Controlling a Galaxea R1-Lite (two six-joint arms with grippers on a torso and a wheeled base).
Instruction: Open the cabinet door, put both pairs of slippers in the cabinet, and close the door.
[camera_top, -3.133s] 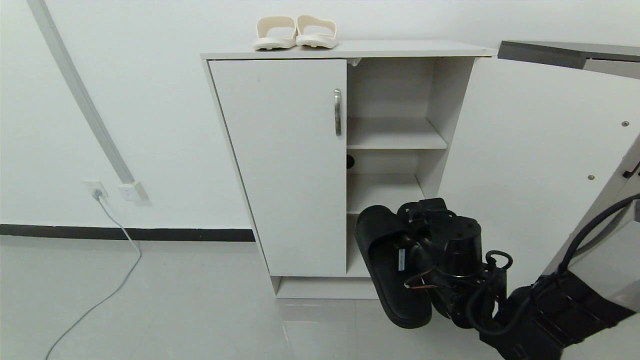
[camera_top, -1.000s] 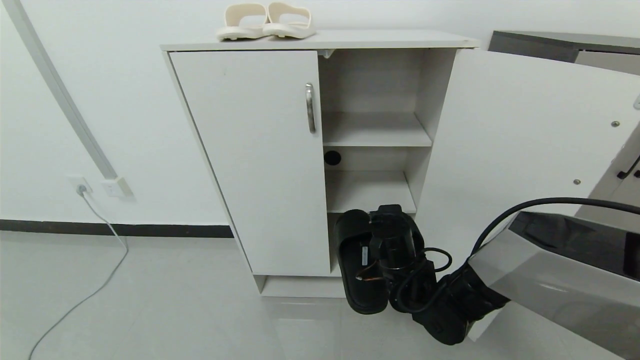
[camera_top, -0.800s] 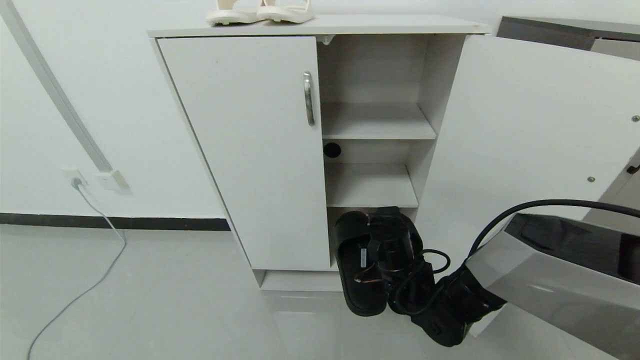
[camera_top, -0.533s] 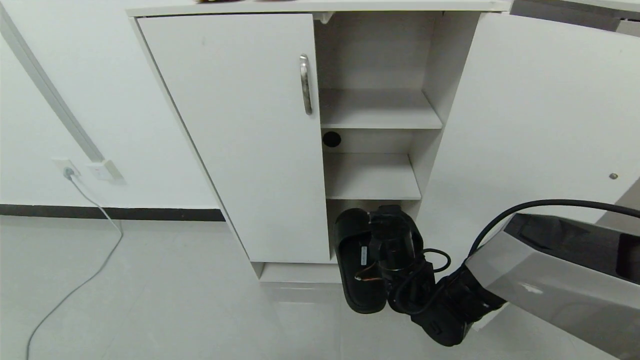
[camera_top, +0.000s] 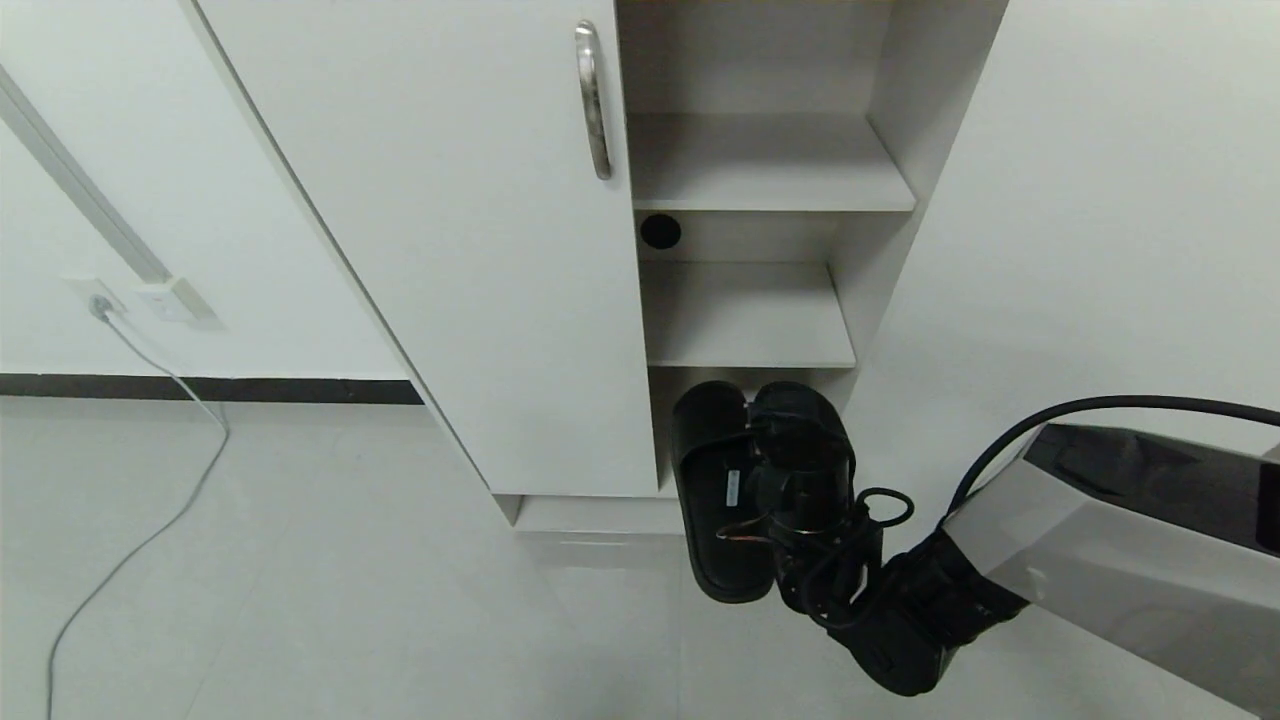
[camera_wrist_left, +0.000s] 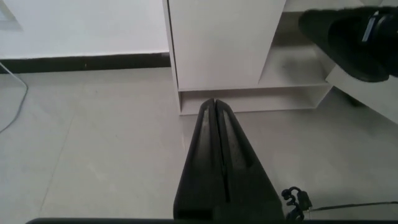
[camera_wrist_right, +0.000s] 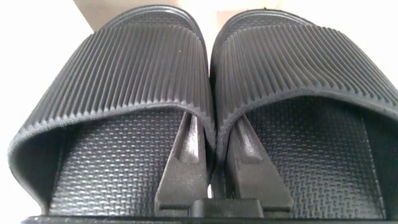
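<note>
Our cabinet (camera_top: 740, 315) has its right side open, black slippers (camera_top: 715, 490) hanging at the bottom compartment's mouth. Light floppy rubber, we'd guess, so pinching both straps together suits. Our right gripper (camera_wrist_right: 213, 155) clamps them there; left gripper (camera_wrist_left: 214, 109) is closed, empty.

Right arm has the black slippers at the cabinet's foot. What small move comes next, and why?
Probably ease the right gripper forward, carrying the black slippers into the bottom compartment. Its fingers pinch the two straps together, and the toes sit at that opening under the lower shelf, while the heels hang out over the floor.
</note>
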